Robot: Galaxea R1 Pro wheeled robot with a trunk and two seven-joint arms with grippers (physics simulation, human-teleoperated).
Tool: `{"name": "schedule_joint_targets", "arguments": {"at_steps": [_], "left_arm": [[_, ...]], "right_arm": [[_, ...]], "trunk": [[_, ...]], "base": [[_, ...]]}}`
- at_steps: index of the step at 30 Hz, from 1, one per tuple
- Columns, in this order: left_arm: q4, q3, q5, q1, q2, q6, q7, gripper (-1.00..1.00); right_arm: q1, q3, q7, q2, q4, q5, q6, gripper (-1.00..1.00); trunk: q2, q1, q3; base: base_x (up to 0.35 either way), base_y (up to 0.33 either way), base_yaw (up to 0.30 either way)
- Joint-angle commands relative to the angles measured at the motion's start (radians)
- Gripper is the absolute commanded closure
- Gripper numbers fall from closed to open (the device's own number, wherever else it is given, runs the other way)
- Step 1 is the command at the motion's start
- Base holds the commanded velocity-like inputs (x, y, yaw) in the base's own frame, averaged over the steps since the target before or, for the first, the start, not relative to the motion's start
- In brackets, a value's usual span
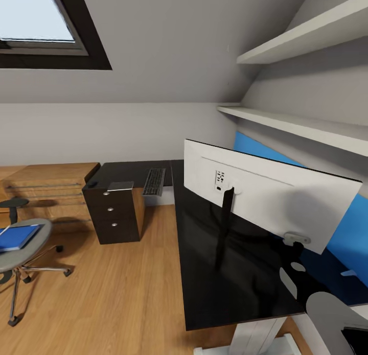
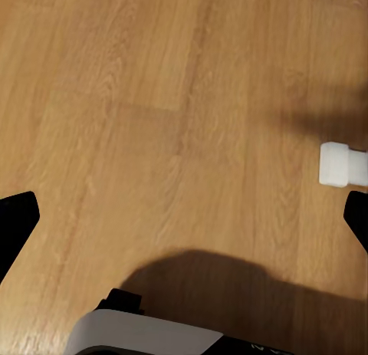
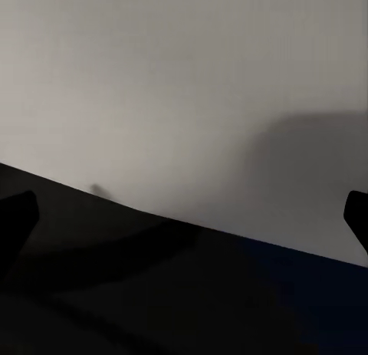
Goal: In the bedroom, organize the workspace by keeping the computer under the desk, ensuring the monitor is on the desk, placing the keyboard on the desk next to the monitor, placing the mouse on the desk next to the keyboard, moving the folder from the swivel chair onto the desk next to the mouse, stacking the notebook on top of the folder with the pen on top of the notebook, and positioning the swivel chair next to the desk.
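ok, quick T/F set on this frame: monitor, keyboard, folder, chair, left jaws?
1. The monitor stands on the desk with its white back toward the head camera. True.
2. The keyboard lies right beside the monitor's stand. False: it lies on the far wing of the desk, above the drawer unit.
3. The folder lies on the swivel chair. True.
4. The swivel chair is tucked against the desk. False: it stands apart on the wooden floor.
5. The left gripper holds the mouse. False: its jaws stand open over bare floor.
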Motion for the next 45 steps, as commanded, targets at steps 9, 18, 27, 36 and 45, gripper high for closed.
{"name": "schedule_joint_targets", "arguments": {"at_steps": [9, 18, 27, 36, 45], "left_arm": [[-0.001, 0.002, 0.003, 0.000, -0.001, -0.002, -0.001, -1.00], [-0.001, 0.002, 0.003, 0.000, -0.001, -0.002, -0.001, -1.00], [-0.001, 0.002, 0.003, 0.000, -0.001, -0.001, -0.001, -1.00], [-0.001, 0.002, 0.004, 0.000, -0.001, -0.001, -0.001, -1.00], [-0.001, 0.002, 0.004, 0.000, 0.001, -0.001, -0.001, -1.00]], "right_arm": [[-0.001, 0.003, 0.002, 0.000, 0.001, -0.009, -0.005, -1.00], [-0.001, 0.003, 0.002, 0.000, 0.002, -0.007, -0.005, -1.00], [-0.001, 0.003, 0.003, 0.002, 0.003, -0.007, -0.005, -1.00], [-0.001, 0.003, 0.005, 0.004, 0.004, -0.008, -0.006, -1.00], [-0.001, 0.006, 0.008, 0.010, 0.024, -0.006, -0.006, -1.00]], "trunk": [[-0.001, 0.000, -0.001], [-0.001, 0.000, -0.001], [-0.001, 0.000, -0.001], [-0.001, 0.000, -0.001], [-0.001, 0.000, -0.001]], "base": [[0.119, -0.072, 0.000], [0.002, -0.012, 0.000], [-0.248, -0.001, 0.000], [-0.317, 0.000, 0.000], [-0.320, 0.052, 0.000]]}}
